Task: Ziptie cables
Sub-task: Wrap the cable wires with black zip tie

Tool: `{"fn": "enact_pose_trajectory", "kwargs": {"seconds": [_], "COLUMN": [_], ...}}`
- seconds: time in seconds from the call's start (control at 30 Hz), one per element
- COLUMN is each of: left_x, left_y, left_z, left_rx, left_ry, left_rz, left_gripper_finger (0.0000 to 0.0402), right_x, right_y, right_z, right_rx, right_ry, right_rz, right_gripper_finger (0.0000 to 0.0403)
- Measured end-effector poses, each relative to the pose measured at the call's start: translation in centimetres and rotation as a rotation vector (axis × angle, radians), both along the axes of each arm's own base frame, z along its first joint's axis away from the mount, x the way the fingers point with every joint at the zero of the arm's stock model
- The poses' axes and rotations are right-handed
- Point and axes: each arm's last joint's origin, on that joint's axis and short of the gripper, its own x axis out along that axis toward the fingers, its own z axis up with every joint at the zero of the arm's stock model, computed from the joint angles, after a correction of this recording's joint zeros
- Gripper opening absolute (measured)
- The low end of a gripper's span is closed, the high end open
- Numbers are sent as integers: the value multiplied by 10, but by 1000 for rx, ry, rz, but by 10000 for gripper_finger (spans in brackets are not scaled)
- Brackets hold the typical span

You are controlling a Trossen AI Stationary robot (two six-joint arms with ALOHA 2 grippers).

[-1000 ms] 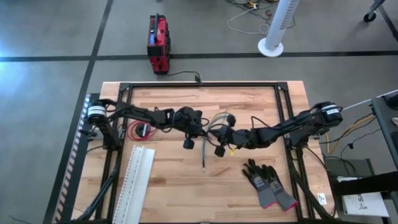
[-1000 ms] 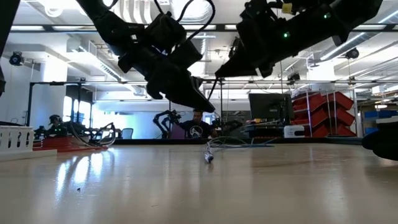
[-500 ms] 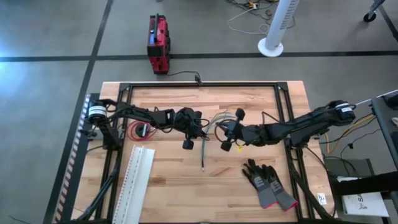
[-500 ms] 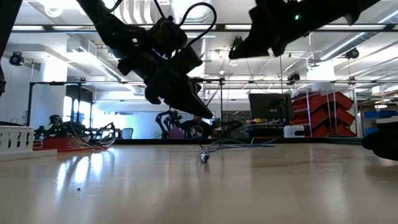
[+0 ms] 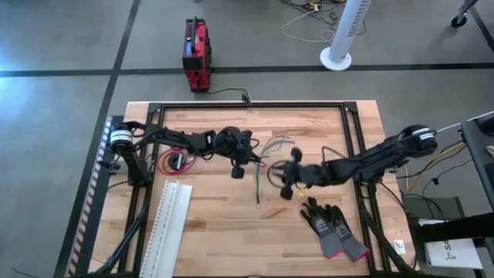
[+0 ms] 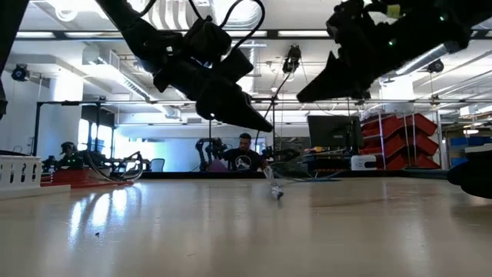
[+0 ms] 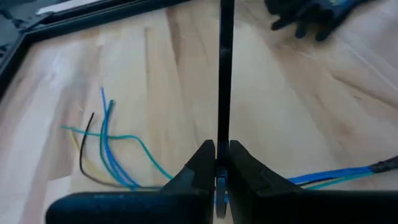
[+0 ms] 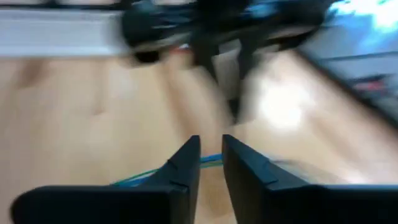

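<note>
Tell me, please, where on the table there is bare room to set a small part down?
Bare wood shows at the near edge between the white strip and the gloves, and along the far edge inside the black frame. The middle is crowded: the left gripper holds a black ziptie beside the cables, with the right gripper close by.

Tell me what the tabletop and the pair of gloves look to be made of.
The tabletop looks like pale wood in joined strips, with a smooth sealed finish: plank seams and grain show, and the low view catches reflections. The gloves look like dark knit fabric, possibly coated at the palm, with grey cuffs edged in pink; the material is uncertain.
</note>
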Motion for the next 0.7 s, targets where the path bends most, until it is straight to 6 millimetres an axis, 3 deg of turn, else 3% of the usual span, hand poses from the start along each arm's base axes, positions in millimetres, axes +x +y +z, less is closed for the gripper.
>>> {"fn": "enact_pose_trajectory", "kwargs": {"seconds": [0.17,0.37,0.57,0.7], "left_x": [-2,-1,-3,-2], "left_y": [9,8,8,8], "left_z": [0,0,-2,-1], "left_rx": [-26,-46,-99,-116], "left_ry": [-10,-15,-4,-19], "left_rz": [44,52,82,91], "left_gripper_finger": [4,4,4,4], "right_x": [15,46,56,56], "right_y": [15,14,19,32], "right_z": [-46,-91,-122,-125], "right_rx": [35,-23,47,167], "right_ry": [70,-63,-46,-40], "right_rz": [51,-18,59,142], "right_gripper_finger": [85,67,29,8]}}
